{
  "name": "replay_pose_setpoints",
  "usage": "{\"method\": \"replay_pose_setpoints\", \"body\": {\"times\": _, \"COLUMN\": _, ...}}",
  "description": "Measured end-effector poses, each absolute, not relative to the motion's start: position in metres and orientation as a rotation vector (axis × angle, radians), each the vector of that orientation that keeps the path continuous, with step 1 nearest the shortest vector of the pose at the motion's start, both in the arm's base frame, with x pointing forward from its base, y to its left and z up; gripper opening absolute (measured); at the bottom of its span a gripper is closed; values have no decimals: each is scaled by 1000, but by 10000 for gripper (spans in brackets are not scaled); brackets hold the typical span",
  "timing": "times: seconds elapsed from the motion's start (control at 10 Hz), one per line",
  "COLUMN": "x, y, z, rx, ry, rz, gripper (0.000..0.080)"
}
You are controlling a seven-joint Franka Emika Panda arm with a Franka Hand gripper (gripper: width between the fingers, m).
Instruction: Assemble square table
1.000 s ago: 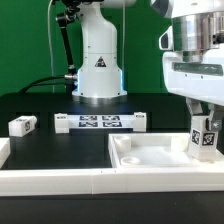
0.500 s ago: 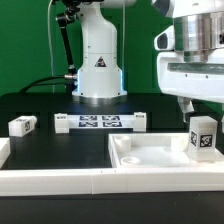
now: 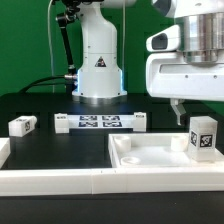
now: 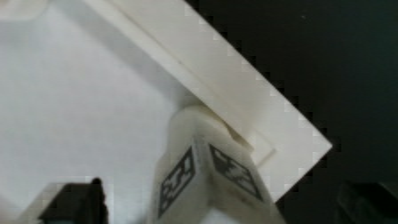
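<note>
The white square tabletop (image 3: 150, 155) lies rim-up at the front right of the exterior view. One tagged white leg (image 3: 203, 137) stands upright in its corner on the exterior view's right. My gripper (image 3: 200, 108) hangs just above that leg, open, with one finger (image 3: 178, 112) showing. In the wrist view the leg (image 4: 210, 165) stands on the tabletop (image 4: 89, 90) between my spread fingers (image 4: 71, 203), with gaps on both sides; my gripper (image 4: 217, 208) holds nothing. A second leg (image 3: 22, 125) lies loose on the black table at the exterior view's left.
The marker board (image 3: 100, 122) lies flat behind the tabletop. The white L-shaped border wall (image 3: 55, 180) runs along the front and left edges. The arm's white base (image 3: 98, 65) stands at the back with cables beside it.
My gripper has let go of the leg. The leg stays upright in the tabletop's corner.
</note>
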State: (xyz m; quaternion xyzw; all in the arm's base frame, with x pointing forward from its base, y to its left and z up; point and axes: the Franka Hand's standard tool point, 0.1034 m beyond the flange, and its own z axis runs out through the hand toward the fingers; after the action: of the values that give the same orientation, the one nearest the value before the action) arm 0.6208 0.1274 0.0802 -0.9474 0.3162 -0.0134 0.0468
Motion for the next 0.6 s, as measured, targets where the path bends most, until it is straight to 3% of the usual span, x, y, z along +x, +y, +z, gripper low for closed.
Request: {"method": "replay_pose_setpoints", "body": {"times": 0.6, "x": 621, "y": 124, "z": 78, "rx": -3048, "ry": 249, "rz": -72, "gripper": 649}}
